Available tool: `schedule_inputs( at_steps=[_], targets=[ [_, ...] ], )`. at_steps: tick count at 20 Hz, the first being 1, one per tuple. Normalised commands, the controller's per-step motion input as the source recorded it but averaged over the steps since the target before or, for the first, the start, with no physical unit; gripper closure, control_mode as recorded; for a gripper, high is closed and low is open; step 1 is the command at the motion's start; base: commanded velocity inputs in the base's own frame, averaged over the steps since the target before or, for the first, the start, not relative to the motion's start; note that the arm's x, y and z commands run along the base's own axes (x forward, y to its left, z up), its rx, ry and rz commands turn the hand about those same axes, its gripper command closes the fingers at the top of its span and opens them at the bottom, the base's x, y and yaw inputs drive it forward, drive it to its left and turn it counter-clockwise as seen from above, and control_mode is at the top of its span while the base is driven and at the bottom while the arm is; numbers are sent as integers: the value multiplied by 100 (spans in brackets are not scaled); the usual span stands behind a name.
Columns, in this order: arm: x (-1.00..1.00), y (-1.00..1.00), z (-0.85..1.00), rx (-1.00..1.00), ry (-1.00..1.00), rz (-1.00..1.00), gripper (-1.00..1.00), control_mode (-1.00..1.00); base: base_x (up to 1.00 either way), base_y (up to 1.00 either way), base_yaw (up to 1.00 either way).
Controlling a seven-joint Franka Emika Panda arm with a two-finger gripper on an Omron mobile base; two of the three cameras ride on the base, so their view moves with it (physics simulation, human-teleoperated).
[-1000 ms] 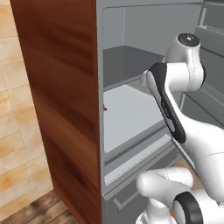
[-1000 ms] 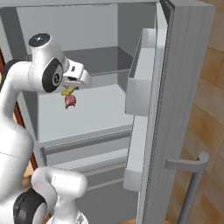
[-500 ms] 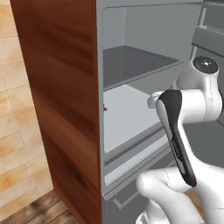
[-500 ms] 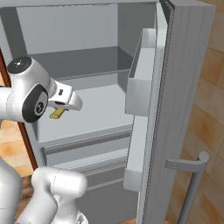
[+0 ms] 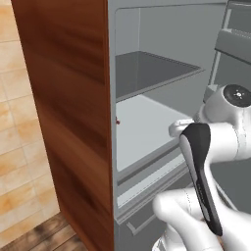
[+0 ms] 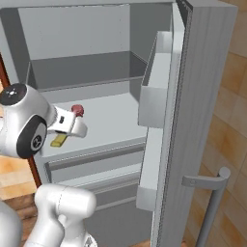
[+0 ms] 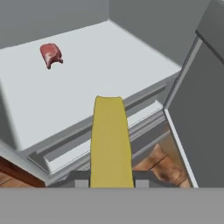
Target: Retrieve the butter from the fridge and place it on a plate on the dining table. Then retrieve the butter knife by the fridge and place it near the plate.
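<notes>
Wood side panel (image 5: 68, 112): brown, at the left edge of the fridge (image 6: 202, 96) in the left base view, with tan tiled wall beside it.
Fridge interior: pale grey, open; an upper shelf (image 5: 147, 73) above a lower white shelf (image 6: 111, 120), and drawers (image 6: 91, 166) beneath.
Red item (image 7: 50, 54): a small reddish lump toward the back left of the lower shelf in the hand view; what it is cannot be told.
Gripper (image 6: 65, 131): in front of the lower shelf's front edge, at the fridge's left side in the right base view.
Fingers: narrow, clamped on the butter (image 7: 111, 142).
Butter: a yellow stick held lengthwise, out in front of the shelf edge, above the drawers, well apart from the red item.
Fridge door (image 6: 193, 144): swung open on the right, grey, with a door bin (image 6: 154, 87) inside and a vertical bar handle (image 6: 212, 212) outside.
</notes>
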Motion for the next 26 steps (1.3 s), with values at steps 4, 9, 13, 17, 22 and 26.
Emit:
schedule_inputs(
  at_steps=[4, 9, 13, 17, 22, 26],
  targets=[
    [-35, 0, -6, 0, 5, 0, 100, -100, 0, 0, 0],
    [0, 0, 0, 0, 0, 0, 100, 100, -19, 13, -3],
    [0, 0, 0, 0, 0, 0, 100, 100, -85, 58, -29],
    [0, 0, 0, 0, 0, 0, 100, 100, -99, 47, -48],
    [0, 0, 0, 0, 0, 0, 100, 100, -84, 40, -79],
    [0, 0, 0, 0, 0, 0, 100, 100, -79, 24, -87]
  ],
)
